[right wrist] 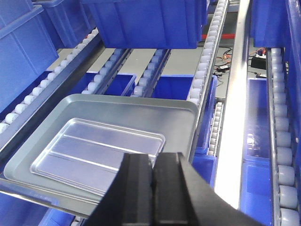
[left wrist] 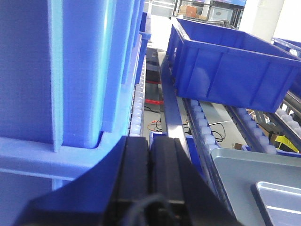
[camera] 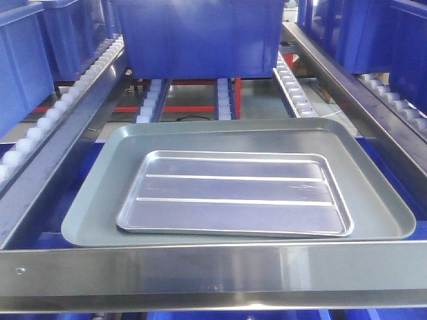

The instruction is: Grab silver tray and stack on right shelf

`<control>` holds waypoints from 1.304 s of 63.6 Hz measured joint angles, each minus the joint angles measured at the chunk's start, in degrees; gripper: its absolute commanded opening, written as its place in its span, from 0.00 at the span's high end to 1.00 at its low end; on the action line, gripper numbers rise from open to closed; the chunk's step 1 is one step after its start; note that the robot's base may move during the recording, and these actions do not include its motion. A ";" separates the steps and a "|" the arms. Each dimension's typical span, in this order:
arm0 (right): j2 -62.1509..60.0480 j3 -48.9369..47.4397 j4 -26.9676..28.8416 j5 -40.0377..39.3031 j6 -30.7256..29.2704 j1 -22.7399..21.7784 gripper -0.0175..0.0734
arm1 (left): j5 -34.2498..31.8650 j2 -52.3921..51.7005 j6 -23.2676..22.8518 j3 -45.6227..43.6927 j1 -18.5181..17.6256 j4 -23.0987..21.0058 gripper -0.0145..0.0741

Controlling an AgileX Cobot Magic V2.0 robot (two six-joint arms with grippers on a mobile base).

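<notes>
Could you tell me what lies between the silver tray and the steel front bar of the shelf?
Only the near rim and floor of the larger grey tray, in which the silver tray sits; the front bar follows. The front-facing view shows this.

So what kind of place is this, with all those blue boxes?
Probably a warehouse or factory storage rack. Big blue plastic bins sit on sloping lanes of small white rollers, and a silver tray lies inside a larger grey tray behind a steel bar.

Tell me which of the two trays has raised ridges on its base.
The silver tray, the smaller shiny one lying inside the larger dull grey tray, whose bottom is smooth.
</notes>
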 measured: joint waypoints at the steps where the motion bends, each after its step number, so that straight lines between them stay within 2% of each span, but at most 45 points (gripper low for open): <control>1: 0.00 0.00 0.00 0.00 0.00 0.00 0.75 | 0.00 0.00 0.00 0.00 0.00 0.00 0.95; 19: 0.00 1.24 -0.82 0.00 0.00 0.00 0.75 | 0.00 0.00 0.00 0.00 0.00 0.00 0.95; 24: 0.00 2.85 -0.96 -0.34 0.00 -1.61 0.75 | 0.00 0.00 0.00 0.00 0.00 0.00 0.95; 33: 0.00 6.45 1.69 -4.41 -3.84 -9.81 0.75 | 0.00 0.00 0.00 0.00 0.00 0.00 0.95; 40: -0.27 9.39 10.04 -10.02 -14.04 -18.14 0.75 | 0.00 0.00 0.00 0.00 0.00 0.00 0.95; 45: -1.44 12.21 14.47 -14.18 -19.51 -22.35 0.75 | 0.00 0.00 0.00 0.00 0.00 0.00 0.95; 56: -6.90 18.89 16.65 -21.77 -22.13 -28.06 0.75 | 0.00 0.00 0.00 0.00 0.00 0.00 0.95; 68: -8.14 26.00 16.98 -28.02 -22.44 -29.29 0.75 | 0.00 0.00 0.00 0.00 0.00 0.00 0.95; 83: -8.14 26.34 17.10 -30.37 -22.44 -29.29 0.75 | 0.00 0.00 0.00 0.00 0.00 0.00 0.95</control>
